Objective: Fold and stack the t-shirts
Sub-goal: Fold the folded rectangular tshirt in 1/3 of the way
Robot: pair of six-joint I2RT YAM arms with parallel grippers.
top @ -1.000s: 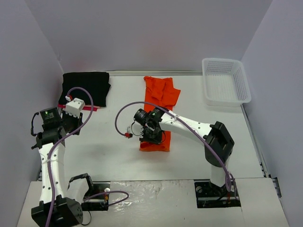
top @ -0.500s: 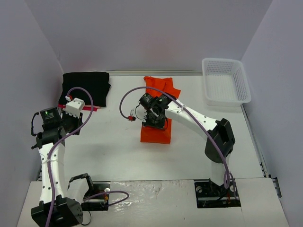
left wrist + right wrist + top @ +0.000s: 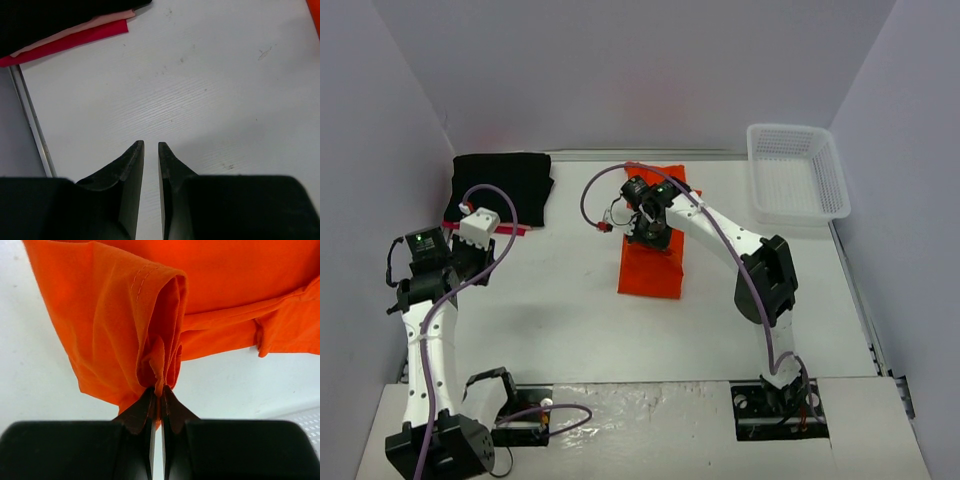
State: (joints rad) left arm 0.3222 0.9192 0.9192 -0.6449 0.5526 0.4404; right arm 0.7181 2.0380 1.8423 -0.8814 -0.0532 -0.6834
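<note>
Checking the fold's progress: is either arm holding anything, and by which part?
The right gripper pinches the orange t-shirt by a bunched fold near its stitched hem. The left gripper holds nothing.

A white plastic mesh basket (image 3: 840, 185), rectangular and open-topped, sat at the far right corner of the white table (image 3: 550, 310), close against its right edge. A thin grey metal strip (image 3: 29, 120) ran along the table's left edge.

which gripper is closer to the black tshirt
Left. The left gripper is just short of the black t-shirt; the right gripper is off to its right, shut on the orange t-shirt.
</note>
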